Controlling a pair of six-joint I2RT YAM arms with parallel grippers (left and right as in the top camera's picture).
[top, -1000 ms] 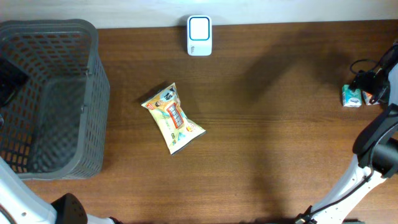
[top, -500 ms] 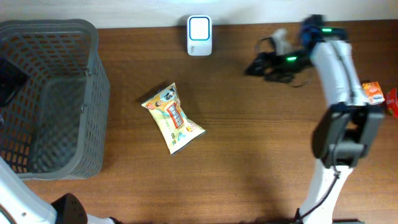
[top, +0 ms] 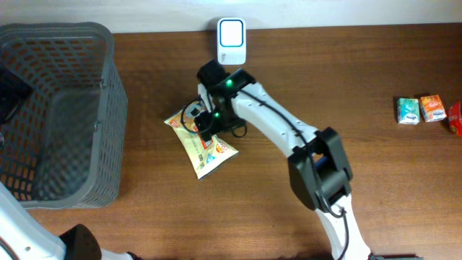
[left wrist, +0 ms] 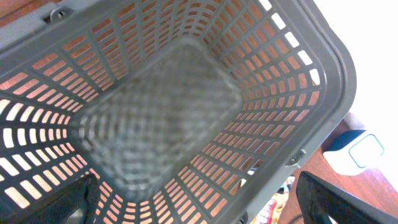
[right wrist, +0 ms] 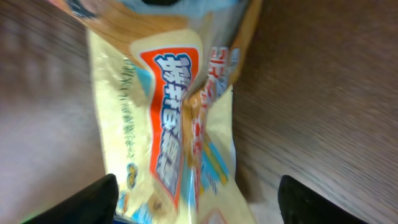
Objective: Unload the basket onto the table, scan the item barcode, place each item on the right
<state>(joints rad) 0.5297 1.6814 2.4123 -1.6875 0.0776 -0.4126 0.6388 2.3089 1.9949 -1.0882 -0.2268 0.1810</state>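
With our right pincer (right wrist: 199, 198) spread wide astride the crinkled yellow snack packet (right wrist: 165, 112) lying mid-desk (top: 325, 144), we should close squarely across its middle, lift without crushing it, and turn whichever face bears the barcode toward the white scanner (top: 232, 41) at the far edge.

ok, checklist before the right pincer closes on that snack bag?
1. right pincer straddling the snack bag: ok, one finger on either side in the wrist view.
2. jaws open enough: ok, a gap shows beside the bag.
3. barcode located: cannot tell, only the printed front of the bag shows.
4. scanner uncovered: ok, nothing lies on it.
5. left pincer out of the way: ok, open above the basket.
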